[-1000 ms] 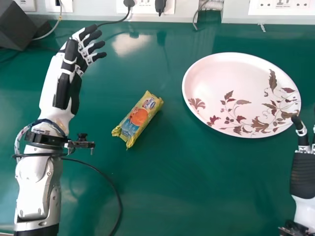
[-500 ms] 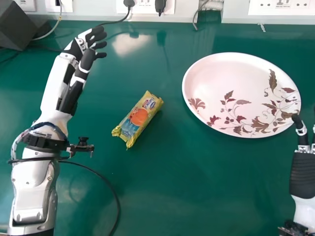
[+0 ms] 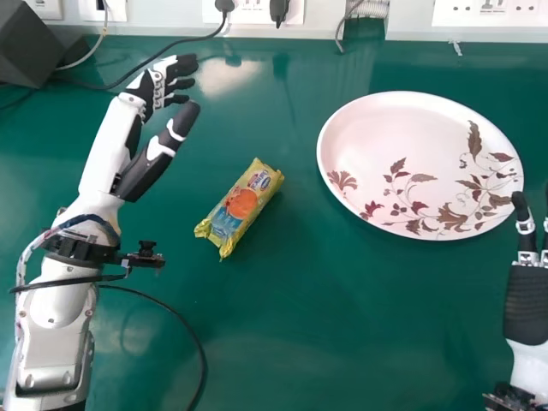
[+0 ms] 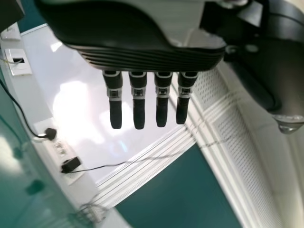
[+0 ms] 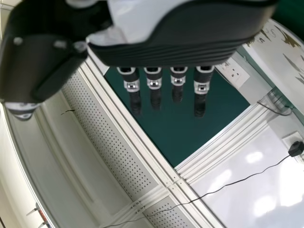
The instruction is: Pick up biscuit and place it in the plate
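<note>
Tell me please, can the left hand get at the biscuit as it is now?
Probably yes: the left hand is open, and only bare table shows between it and the biscuit. The cable runs nearer the forearm, so it likely would not block.

The biscuit (image 3: 239, 208) lies on the table (image 3: 342, 325), left of the plate (image 3: 411, 145) and apart from it. The left hand (image 3: 147, 92) is left of the biscuit and farther back; the right hand (image 3: 525, 304) is before the plate's right side. A box (image 3: 30, 43) sits at the far left, and sockets (image 3: 250, 12) line the wall behind the table.
</note>
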